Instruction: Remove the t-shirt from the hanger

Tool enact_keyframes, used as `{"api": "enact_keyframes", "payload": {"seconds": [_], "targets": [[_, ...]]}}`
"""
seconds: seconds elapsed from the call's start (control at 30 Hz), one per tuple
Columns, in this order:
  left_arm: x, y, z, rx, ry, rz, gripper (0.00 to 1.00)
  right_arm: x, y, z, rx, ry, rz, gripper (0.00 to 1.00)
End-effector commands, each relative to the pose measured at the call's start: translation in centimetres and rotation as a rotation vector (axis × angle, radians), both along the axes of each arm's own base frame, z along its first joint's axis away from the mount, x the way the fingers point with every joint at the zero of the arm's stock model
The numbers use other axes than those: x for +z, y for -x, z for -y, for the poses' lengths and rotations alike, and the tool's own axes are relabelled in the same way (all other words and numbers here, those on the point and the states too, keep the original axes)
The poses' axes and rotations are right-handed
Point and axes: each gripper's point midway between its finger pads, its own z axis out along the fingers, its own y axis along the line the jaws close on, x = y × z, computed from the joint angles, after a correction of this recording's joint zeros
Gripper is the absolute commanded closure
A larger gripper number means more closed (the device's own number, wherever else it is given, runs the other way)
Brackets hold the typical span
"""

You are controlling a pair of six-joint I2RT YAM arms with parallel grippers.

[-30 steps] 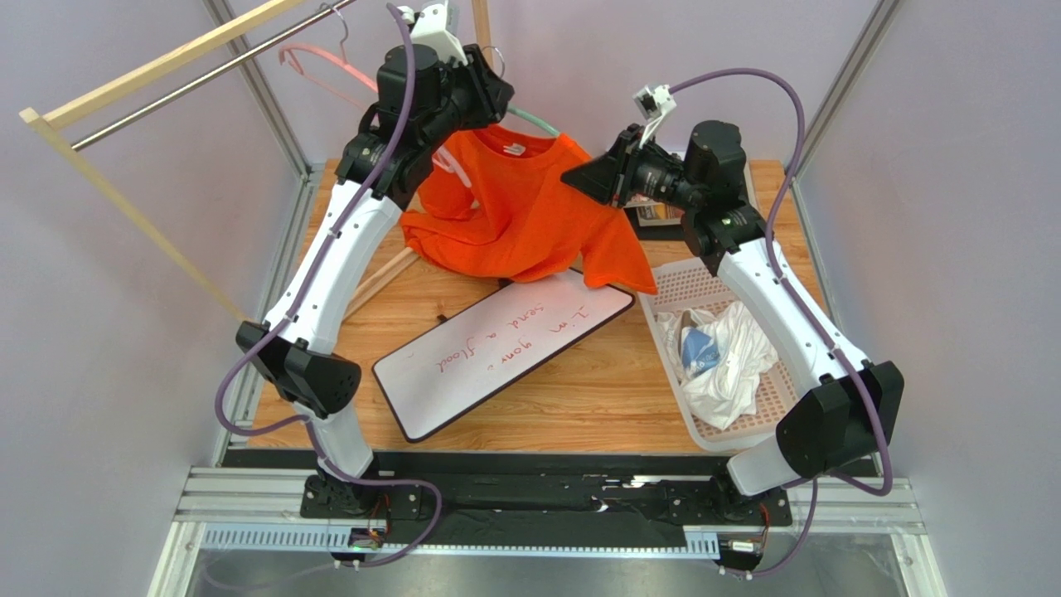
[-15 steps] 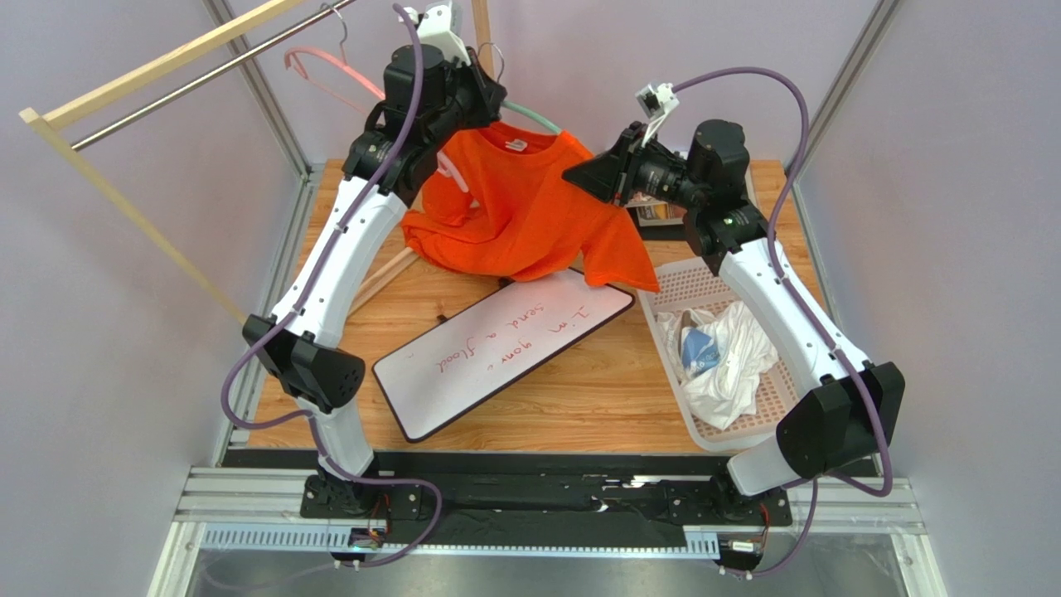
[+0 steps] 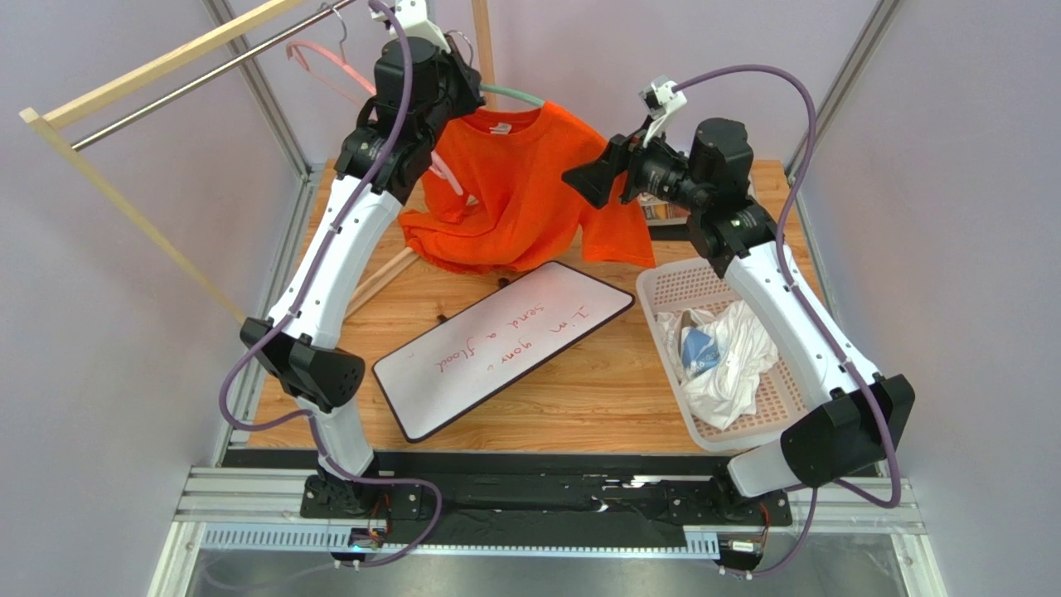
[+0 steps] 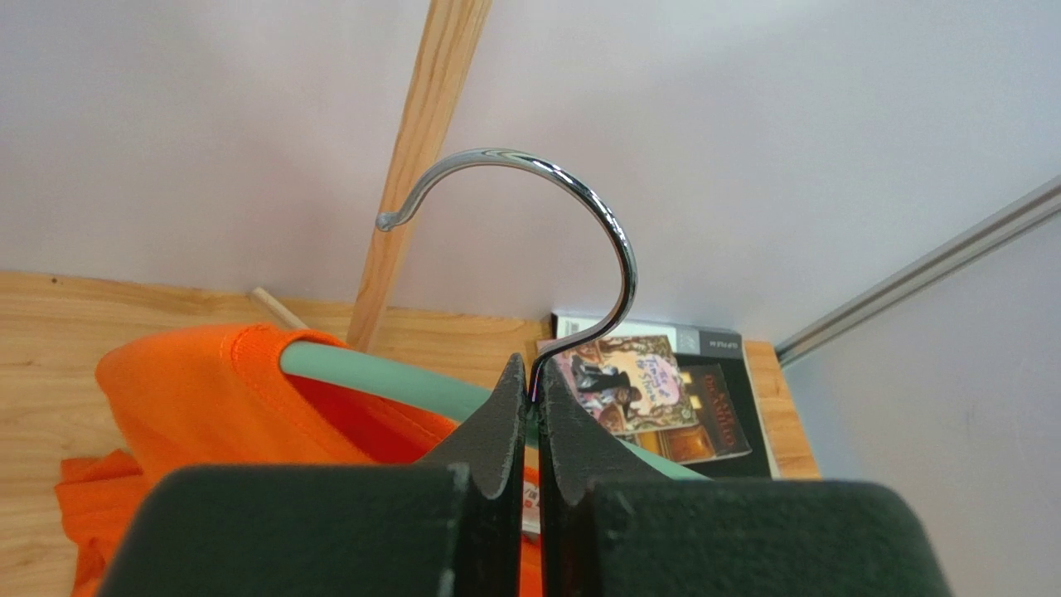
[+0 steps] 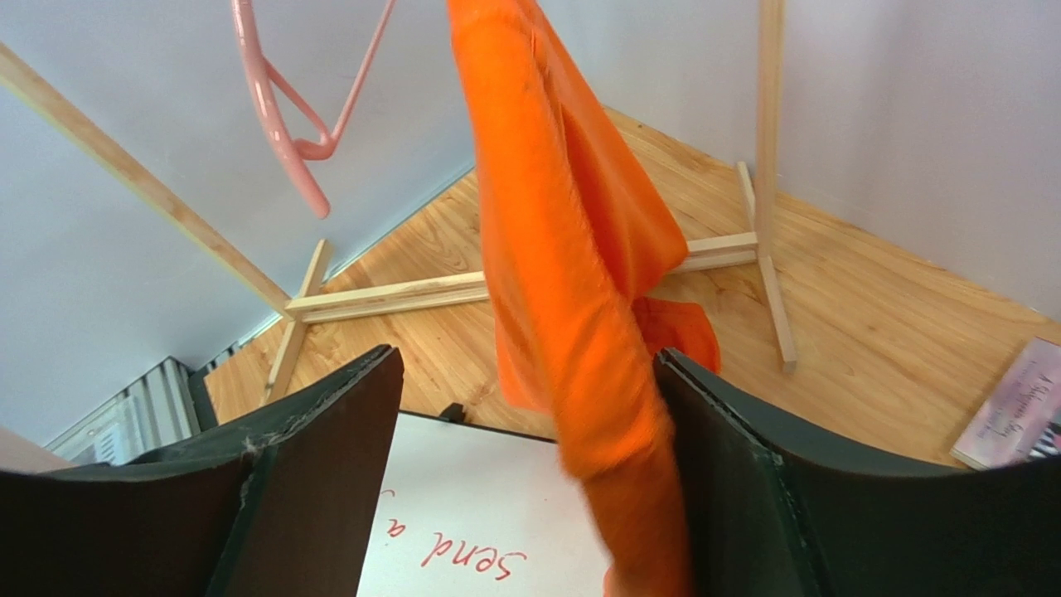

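- My left gripper (image 4: 533, 386) is pressed together on the thin chrome hook (image 4: 598, 236) of the mint-green plastic hanger (image 4: 374, 373), pinching the hook's stem just above the hanger's bar.
- The orange cotton t-shirt (image 3: 523, 187) is on that hanger. It hangs above the far edge of the white rectangular whiteboard (image 3: 498, 348), which has red handwriting on it, and its hem comes down close to that edge.
- My right gripper (image 5: 526, 361) is spread wide, up beyond the whiteboard's far right corner. A fold of the t-shirt hangs between its fingers (image 5: 324, 435). I cannot tell whether either finger touches the cloth.
- A white perforated plastic basket (image 3: 654, 299) holding crumpled white cloth sits just right of the whiteboard.
- A pink plastic hanger (image 3: 318, 62) hangs on the rail, well beyond the whiteboard's far left.
- A stack of books (image 4: 648, 398) lies past the whiteboard's far right.
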Motion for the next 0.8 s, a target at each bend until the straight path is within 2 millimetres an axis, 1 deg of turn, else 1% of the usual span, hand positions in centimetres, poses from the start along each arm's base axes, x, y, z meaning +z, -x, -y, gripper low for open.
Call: {"api": "enact_keyframes", "payload": {"seconds": [0.0, 0.13, 0.17, 0.23, 0.27, 0.3, 0.4, 0.43, 0.5, 0.53, 0.57, 0.67, 0.77], "targets": [[8.1, 2.1, -1.1, 0.018, 0.123, 0.193, 1.0, 0.7, 1.1, 1.6, -0.064, 0.057, 0.056, 0.21], [8.1, 2.0, -1.2, 0.023, 0.107, 0.198, 1.0, 0.3, 0.8, 2.9, -0.141, 0.082, 0.051, 0.24], [8.2, 2.0, -1.3, 0.025, 0.107, 0.201, 1.0, 0.6, 0.9, 3.1, -0.157, 0.082, 0.054, 0.26], [8.1, 1.9, -1.3, 0.028, 0.1, 0.199, 1.0, 0.3, 0.7, 3.8, -0.2, 0.098, 0.038, 0.28], [8.1, 1.9, -1.4, 0.033, 0.1, 0.199, 1.0, 0.5, 0.8, 4.2, -0.214, 0.102, 0.045, 0.32], [8.1, 1.8, -1.5, 0.036, 0.097, 0.2, 1.0, 0.4, 0.6, 4.7, -0.248, 0.108, 0.041, 0.34], [8.3, 1.7, -1.5, 0.039, 0.1, 0.205, 1.0, 0.4, 0.7, 5.5, -0.287, 0.114, 0.05, 0.51], [8.2, 1.6, -1.5, 0.042, 0.1, 0.205, 1.0, 0.2, 0.7, 5.6, -0.291, 0.12, 0.047, 0.64], [8.3, 1.6, -1.6, 0.048, 0.104, 0.207, 1.0, -0.1, 0.8, 5.9, -0.306, 0.122, 0.043, 0.78], [8.5, 1.6, -1.8, 0.06, 0.108, 0.209, 1.0, -0.2, 0.8, 6.1, -0.317, 0.116, 0.034, 0.93], [8.5, 1.5, -1.9, 0.068, 0.111, 0.208, 1.0, -0.4, 0.7, 6.2, -0.329, 0.116, 0.026, 0.99], [8.3, 1.4, -2.5, 0.107, 0.121, 0.204, 1.0, -0.7, 0.7, 6.9, -0.37, 0.111, 0.014, 1.0], [8.2, 1.1, -3.1, 0.139, 0.124, 0.201, 1.0, -0.9, 0.8, 8.5, -0.467, 0.084, -0.017, 1.0]]}}
